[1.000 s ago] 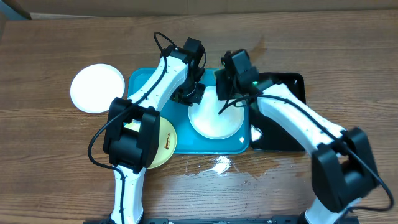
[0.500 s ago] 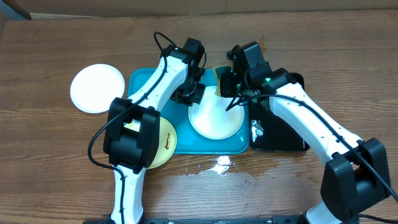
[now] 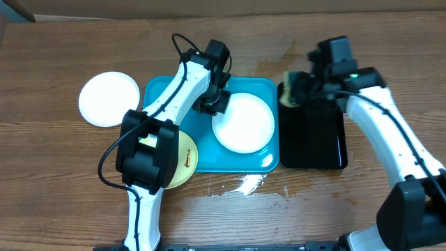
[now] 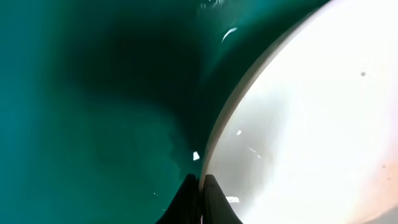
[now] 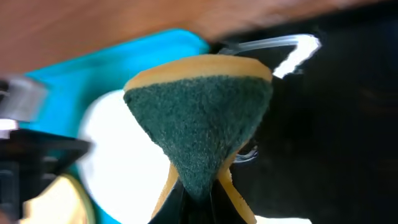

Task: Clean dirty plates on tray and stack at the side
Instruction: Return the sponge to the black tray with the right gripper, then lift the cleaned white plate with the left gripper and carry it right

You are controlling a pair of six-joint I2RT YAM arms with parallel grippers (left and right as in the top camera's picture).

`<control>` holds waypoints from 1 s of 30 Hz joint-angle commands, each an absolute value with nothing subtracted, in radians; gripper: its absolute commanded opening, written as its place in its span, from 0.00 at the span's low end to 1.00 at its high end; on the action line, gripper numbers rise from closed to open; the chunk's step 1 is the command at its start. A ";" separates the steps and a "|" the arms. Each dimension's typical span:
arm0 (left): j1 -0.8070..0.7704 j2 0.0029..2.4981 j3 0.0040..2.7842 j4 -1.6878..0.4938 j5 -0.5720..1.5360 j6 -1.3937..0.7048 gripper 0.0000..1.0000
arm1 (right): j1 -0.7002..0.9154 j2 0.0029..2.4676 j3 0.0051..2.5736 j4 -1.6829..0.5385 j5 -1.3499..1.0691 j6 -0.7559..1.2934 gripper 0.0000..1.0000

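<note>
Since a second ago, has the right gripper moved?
Yes. The right gripper, clamping a green-yellow sponge, went right, off the turquoise plastic tray, to the black tray.

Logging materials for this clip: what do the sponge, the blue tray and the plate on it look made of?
Sponge: yellow foam with a fuzzy green scouring face. Turquoise tray: likely plastic, smooth, wet sheen. White plate: smooth, faintly glossy; plastic or ceramic, unclear.

A brown wood-grain table (image 3: 63, 56) is filling the scene, with light glinting off a small puddle (image 3: 245, 185) by its near edge and a pale strip (image 3: 209, 8) running along the far side.
</note>
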State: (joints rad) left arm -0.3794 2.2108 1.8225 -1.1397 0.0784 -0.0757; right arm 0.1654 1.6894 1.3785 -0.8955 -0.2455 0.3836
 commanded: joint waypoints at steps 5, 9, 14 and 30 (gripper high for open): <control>-0.370 2.216 1.991 -1.243 0.099 -0.088 0.04 | 0.125 1.663 1.400 -1.046 -0.099 0.359 0.04; -0.339 2.216 2.025 -1.271 0.203 -0.068 0.04 | 0.122 1.663 1.400 -1.100 -0.075 0.339 0.04; -0.273 2.216 2.025 -1.283 0.322 -0.044 0.04 | 0.122 1.663 1.400 -1.127 -0.060 0.336 0.04; -0.205 2.216 2.029 -1.290 0.492 -0.006 0.04 | 0.110 1.663 1.400 -1.104 0.078 0.334 0.04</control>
